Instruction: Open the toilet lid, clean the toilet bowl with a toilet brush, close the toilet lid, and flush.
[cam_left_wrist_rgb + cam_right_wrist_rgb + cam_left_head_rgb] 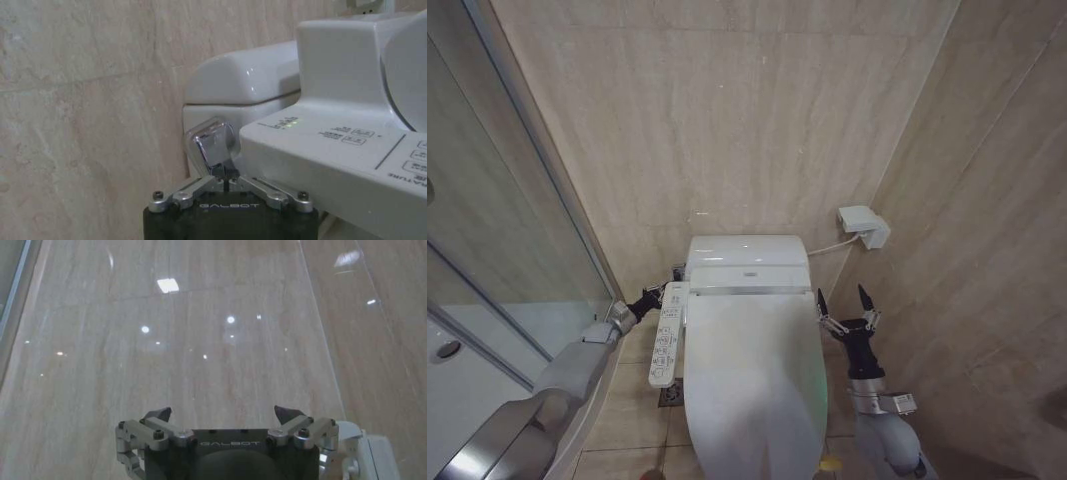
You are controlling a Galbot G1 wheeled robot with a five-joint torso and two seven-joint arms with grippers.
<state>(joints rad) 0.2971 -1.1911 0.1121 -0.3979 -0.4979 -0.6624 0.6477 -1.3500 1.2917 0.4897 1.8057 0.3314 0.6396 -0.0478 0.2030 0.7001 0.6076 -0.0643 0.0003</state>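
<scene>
The large glossy white plastic oval toilet lid (752, 380) is lying down flat, closed over the toilet, with its back edge meeting the white rounded tank unit (749, 262) that is standing against the beige stone-look tiled wall (727, 120).

The left gripper (225, 176) is reaching in along the robot's left side of the toilet, between the tank and the glass shower screen. In the left wrist view its jaws are drawn together to a point, and their tips are touching the lower end of a shiny chrome flush lever (212, 147) that is sticking out of the tank's side. They are pressed shut against the lever rather than wrapped around it. Just beside them a white side control panel (333, 160) with printed buttons and small green lights is jutting forward from the seat unit.

The right gripper (843, 303) is hanging in the air on the other side of the toilet, just beside the lid's edge and apart from it, with its jaws spread wide and grasping nothing. In the right wrist view its black fingertips (159, 414) are pointing at the tiled wall. A small white wall box (864, 226) with a cable is sitting on the wall above it.
</scene>
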